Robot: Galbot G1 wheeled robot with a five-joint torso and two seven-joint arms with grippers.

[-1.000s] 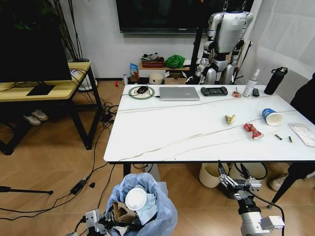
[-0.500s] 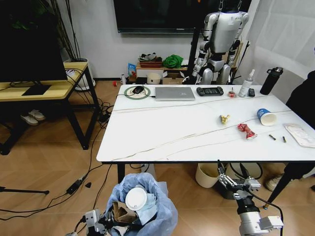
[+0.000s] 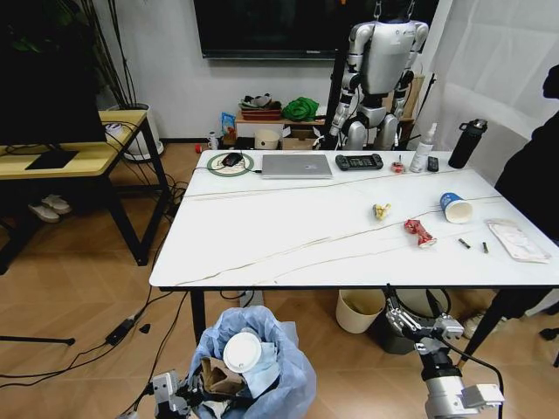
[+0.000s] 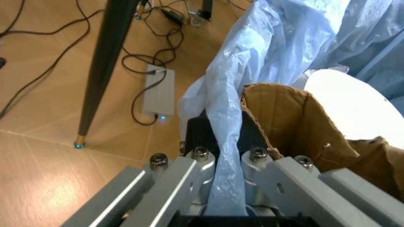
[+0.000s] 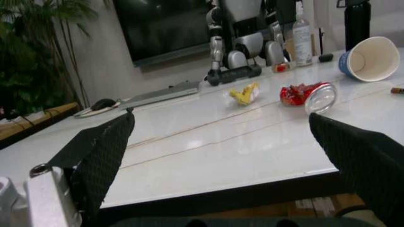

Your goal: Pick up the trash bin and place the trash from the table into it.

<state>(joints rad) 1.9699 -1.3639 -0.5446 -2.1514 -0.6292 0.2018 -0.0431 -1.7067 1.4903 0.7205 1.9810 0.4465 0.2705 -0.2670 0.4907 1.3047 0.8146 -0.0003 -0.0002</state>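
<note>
L gripper clamps trash bin by soft, slippery bag rim, likely light; R gripper wide open, empty.

Left gripper down low near the base, fingers pinched tight on the bag edge. Right gripper up front on the right, fingers spread wide, nothing held.

Head camera: high, facing forward and down across the bench, taking in both claws below its near edge. Left wrist camera: pressed close above the left claw, facing the floor. Right wrist camera: low behind the right claw, facing level across the bench top, which the head camera shares
</note>
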